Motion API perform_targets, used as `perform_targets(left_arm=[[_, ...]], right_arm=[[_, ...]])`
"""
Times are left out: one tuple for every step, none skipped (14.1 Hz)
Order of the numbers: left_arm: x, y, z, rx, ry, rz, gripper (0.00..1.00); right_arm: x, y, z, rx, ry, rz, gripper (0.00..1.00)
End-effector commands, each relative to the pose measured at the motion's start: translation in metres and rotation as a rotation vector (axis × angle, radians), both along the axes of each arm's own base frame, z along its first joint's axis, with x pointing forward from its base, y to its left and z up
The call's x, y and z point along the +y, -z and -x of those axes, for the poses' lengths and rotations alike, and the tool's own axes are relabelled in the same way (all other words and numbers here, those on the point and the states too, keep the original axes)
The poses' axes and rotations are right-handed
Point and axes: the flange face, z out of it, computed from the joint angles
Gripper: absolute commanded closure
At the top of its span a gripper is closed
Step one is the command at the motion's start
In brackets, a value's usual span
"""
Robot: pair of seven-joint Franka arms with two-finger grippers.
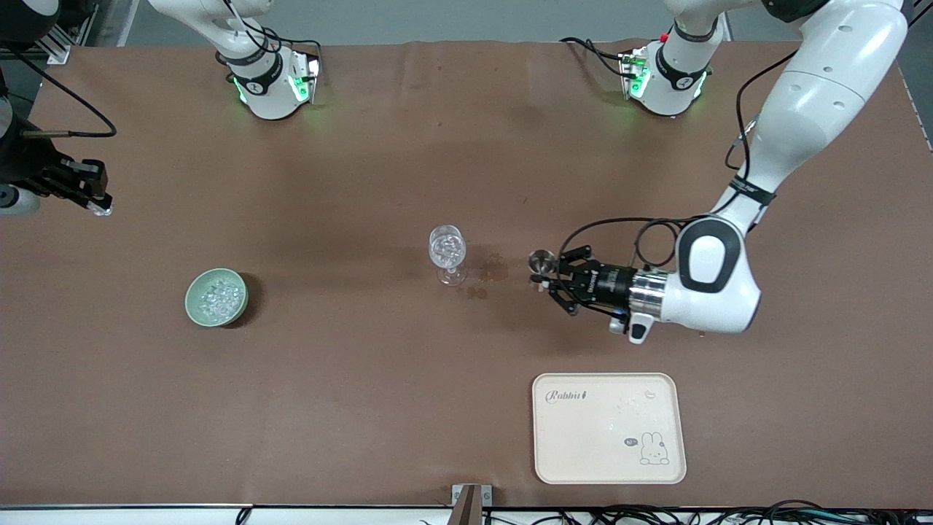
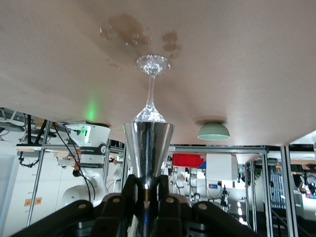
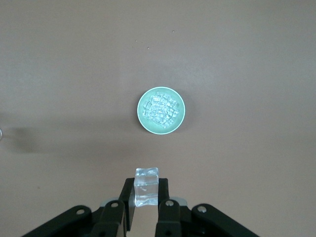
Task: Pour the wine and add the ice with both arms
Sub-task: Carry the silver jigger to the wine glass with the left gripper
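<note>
The right end effector point(image 3: 145, 207) is clenched on one ice cube point(image 3: 146, 185), high over the green bowl point(image 1: 216, 297) of ice point(image 1: 219, 297) near the bench's right-arm end. The left end effector point(image 1: 548, 275) grips a metal cup point(image 1: 540, 260) beside the wine glass point(image 1: 447, 253) at mid-bench. Adding ice seems in hand; next, bring the metal cup to the glass and pour.

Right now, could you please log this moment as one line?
left gripper: shut on metal jigger, beside wine glass | right gripper: shut on ice cube, above green bowl
</note>
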Motion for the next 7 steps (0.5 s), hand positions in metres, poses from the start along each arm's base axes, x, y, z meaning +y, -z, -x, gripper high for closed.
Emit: perform_targets(left_arm=[[-0.028, -0.026, 0.018, -0.012, -0.021, -0.069, 0.99], [-0.039, -0.032, 0.022, -0.017, -0.024, -0.084, 0.99], [-0.051, -0.038, 0.027, -0.019, -0.030, -0.100, 0.99], [-0.062, -0.043, 0.031, -0.024, -0.038, -0.117, 0.99], [-0.070, -0.047, 0.034, -0.030, -0.048, -0.129, 0.99], [-0.075, -0.049, 0.035, -0.038, -0.054, -0.153, 0.99], [-0.077, -0.049, 0.035, -0.055, -0.060, -0.193, 0.99]], right_arm=[[0.001, 0.002, 0.003, -0.010, -0.026, -0.002, 0.96], [0.001, 0.001, 0.002, -0.012, -0.049, -0.002, 0.96], [-0.001, 0.003, 0.003, -0.007, -0.067, -0.004, 0.96], [-0.001, 0.004, 0.003, -0.005, -0.074, -0.005, 0.96], [-0.001, 0.004, 0.003, -0.005, -0.074, -0.005, 0.96], [-0.001, 0.004, 0.003, -0.005, -0.074, -0.005, 0.96], [-0.001, 0.004, 0.004, -0.002, -0.073, -0.005, 0.96]])
